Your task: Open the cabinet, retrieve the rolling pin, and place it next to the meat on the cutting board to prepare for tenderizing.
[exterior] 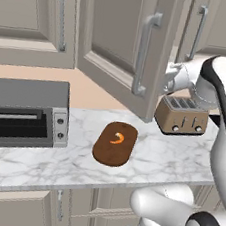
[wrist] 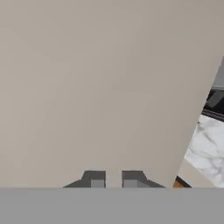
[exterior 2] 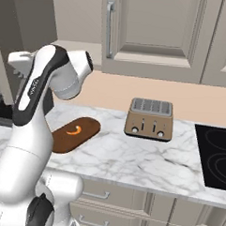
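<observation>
the step in hand looks like the first one, opening the cabinet [exterior: 119,45]: one of its doors stands swung out over the counter, its long silver bar handle [exterior: 144,53] facing the room. the pincer [wrist: 113,180] sits hard up against the plain back face of that door, which spreads flat and beige straight ahead of the fingertips [wrist: 97,180]. the two tips stand a narrow slit apart with nothing seen between them; whether they are letting go or just resting nearly clenched i cannot tell.

the rolling pin is presumably inside the cabinet, behind or beside the pincer. next, i judge, the door needs pushing wider from its inner side for the hand to reach the shelf, taking care not to knock the door shut.

the cutting board [exterior: 114,143] lies well below the pincer on the marble counter [exterior: 78,166], with the shrimp-like meat [exterior: 117,138] on its upper part. a toaster [exterior: 181,116] stands just below the wrist, and a toaster oven [exterior: 24,113] sits off on the far side of the board.
</observation>
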You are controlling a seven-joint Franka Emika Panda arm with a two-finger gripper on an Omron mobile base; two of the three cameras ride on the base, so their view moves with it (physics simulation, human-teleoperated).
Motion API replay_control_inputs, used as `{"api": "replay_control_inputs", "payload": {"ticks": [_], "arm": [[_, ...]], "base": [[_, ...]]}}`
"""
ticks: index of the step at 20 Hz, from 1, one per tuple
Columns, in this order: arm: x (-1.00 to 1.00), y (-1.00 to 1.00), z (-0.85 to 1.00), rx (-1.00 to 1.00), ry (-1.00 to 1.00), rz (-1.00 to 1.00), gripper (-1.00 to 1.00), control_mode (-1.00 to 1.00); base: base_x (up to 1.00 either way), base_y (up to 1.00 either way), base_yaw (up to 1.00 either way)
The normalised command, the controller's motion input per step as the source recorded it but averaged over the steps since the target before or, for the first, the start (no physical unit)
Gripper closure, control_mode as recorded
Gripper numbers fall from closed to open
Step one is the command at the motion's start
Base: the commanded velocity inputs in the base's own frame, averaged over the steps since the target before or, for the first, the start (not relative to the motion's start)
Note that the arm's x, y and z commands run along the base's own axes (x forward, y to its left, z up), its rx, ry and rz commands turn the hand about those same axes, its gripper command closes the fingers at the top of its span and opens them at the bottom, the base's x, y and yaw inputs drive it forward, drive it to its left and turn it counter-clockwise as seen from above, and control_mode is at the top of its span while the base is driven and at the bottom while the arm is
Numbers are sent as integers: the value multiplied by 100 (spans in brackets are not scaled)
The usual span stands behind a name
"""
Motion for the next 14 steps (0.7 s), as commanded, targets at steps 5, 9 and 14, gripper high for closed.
{"api": "replay_control_inputs", "payload": {"ticks": [5,9,14], "arm": [[-11,68,0,-1,0,2,-100,-100],[0,40,0,0,0,9,-100,-100],[1,34,0,0,0,8,-100,-100]], "base": [[0,0,0],[0,0,0],[0,0,0]]}}
